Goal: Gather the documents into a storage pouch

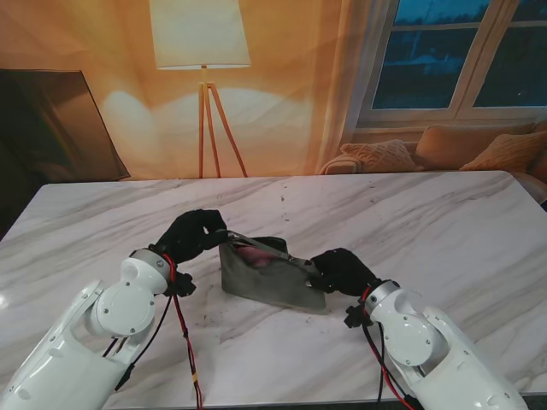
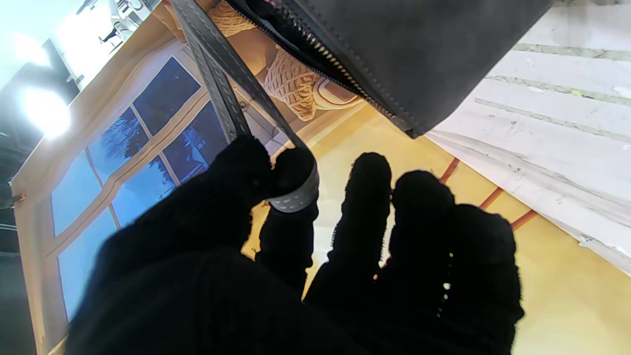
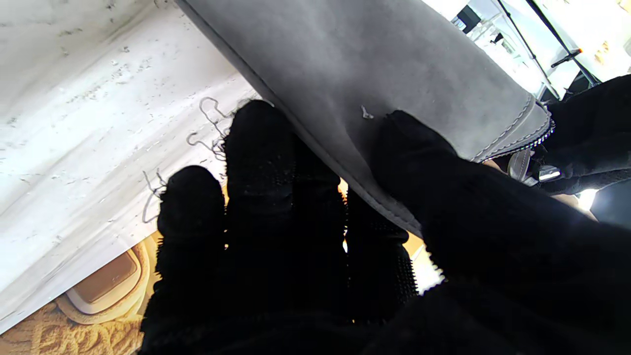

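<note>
The grey pouch (image 1: pixel 272 275) stands open, something pink already inside (documents, probably); left hand (image 1: pixel 193 233) pinches its strap (image 2: pixel 236 84), right hand (image 1: pixel 342 270) grips its end; zipping remains.

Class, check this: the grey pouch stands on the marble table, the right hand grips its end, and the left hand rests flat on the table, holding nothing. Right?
Not quite. The left hand is not flat or free: the left wrist view shows its fingers pinching the strap of the grey pouch. The right hand does grip the pouch's end on the marble table.

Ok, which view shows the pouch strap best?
Left wrist: the strap runs large and sharp to the left hand pinching it. The stand view shows it small; the right wrist view hardly shows it.
</note>
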